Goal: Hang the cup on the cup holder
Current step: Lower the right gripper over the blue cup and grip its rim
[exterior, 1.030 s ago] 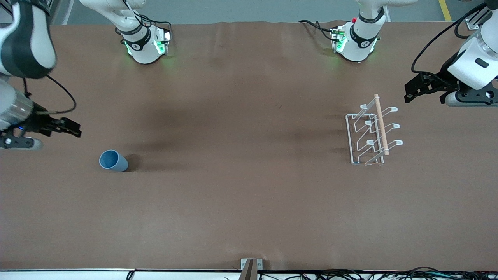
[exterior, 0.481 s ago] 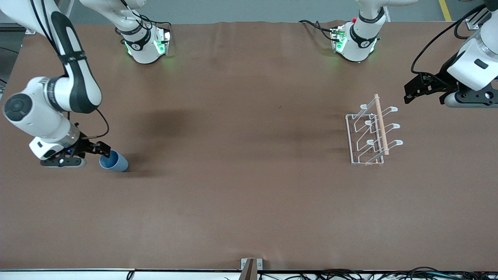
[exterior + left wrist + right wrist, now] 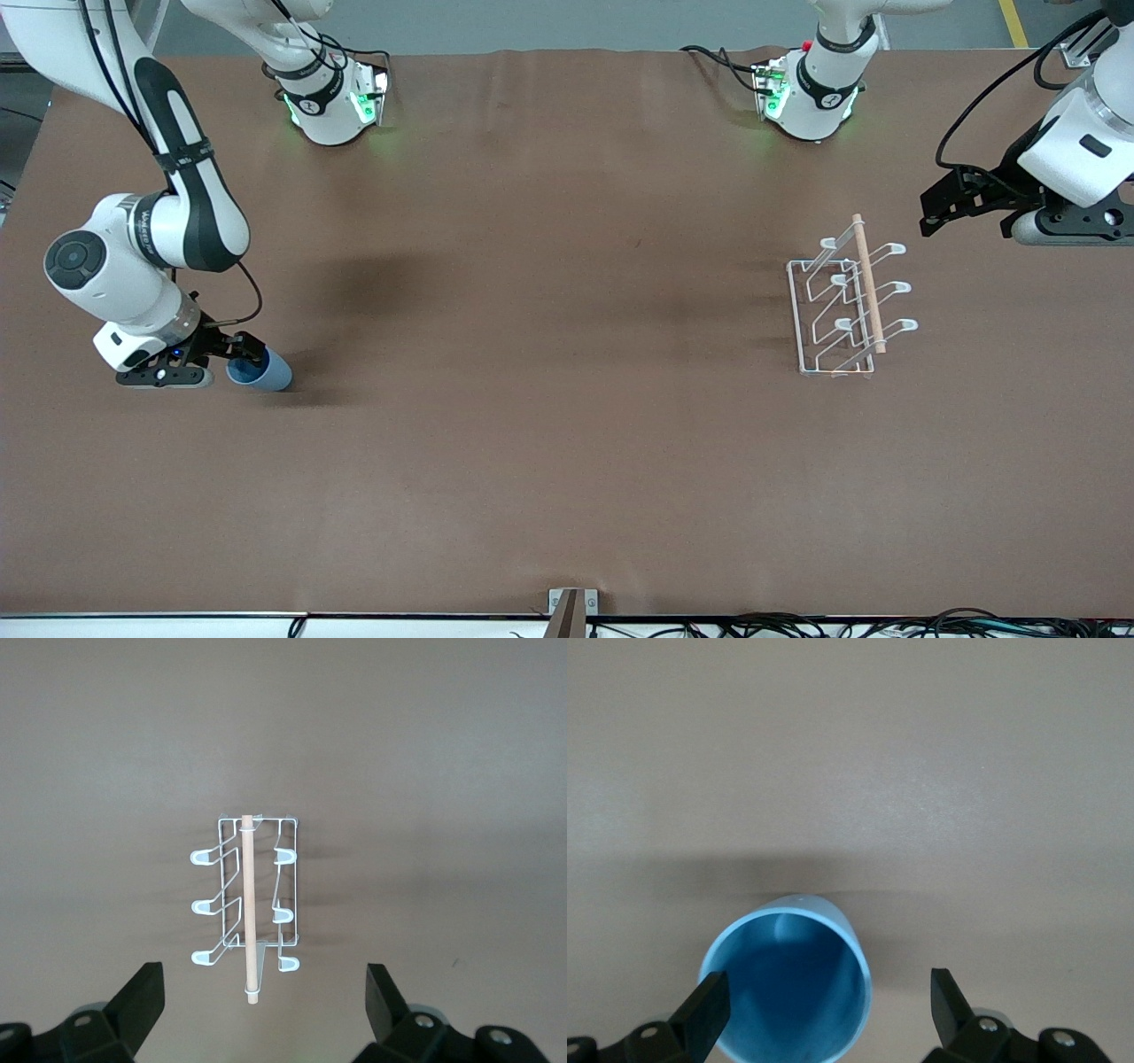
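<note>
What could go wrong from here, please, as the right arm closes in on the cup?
1. The cup stands upright and loose on the table. The right gripper has open jaws with one finger at the rim, so it could tip or push the cup.
2. The cup sits off-centre between the jaws, so the grip may be skewed.
3. The cup holder stands at the left arm's end, below the waiting left gripper: a long carry.

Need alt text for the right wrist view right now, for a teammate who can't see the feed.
The cup stands upright on the brown table, seen from above with its blue inside showing. The right gripper is open, one finger over the cup's rim, the other finger clear of it. Nothing else is in view.
</note>
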Available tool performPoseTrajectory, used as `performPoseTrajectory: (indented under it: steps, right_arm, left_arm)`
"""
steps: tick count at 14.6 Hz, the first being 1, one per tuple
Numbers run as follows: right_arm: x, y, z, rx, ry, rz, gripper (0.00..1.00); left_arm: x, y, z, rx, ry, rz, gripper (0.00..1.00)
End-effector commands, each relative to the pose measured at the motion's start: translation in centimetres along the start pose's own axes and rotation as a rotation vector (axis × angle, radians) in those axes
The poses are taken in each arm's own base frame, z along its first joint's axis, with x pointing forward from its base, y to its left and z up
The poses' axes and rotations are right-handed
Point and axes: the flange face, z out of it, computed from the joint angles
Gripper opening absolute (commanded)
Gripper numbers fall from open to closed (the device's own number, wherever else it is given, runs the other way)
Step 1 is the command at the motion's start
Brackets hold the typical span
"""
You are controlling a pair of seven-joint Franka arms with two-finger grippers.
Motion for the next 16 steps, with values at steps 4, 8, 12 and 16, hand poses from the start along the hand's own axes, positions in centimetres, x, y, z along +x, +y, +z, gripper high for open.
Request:
performPoseTrajectory:
  steps: [4, 8, 12, 16]
  right_arm:
    - [-0.6, 0.3, 2.2, -0.003, -0.013, -0.013, 1.00]
    - [-0.8, 0.4, 3.4, -0.002, -0.027, -0.011, 0.92]
    - [-1.0, 0.3, 3.8, -0.001, -0.039, -0.010, 0.31]
    - [-0.7, 0.7, 3.5, -0.002, -0.039, -0.002, 0.00]
  left_arm:
    - [0.1, 0.1, 0.3, 0.014, 0.002, -0.003, 1.00]
    - [0.2, 0.2, 0.3, 0.014, 0.002, 0.007, 1.00]
    - [0.4, 0.3, 0.7, 0.014, -0.006, 0.015, 1.00]
    - [0.4, 0.5, 0.8, 0.014, -0.008, 0.018, 1.00]
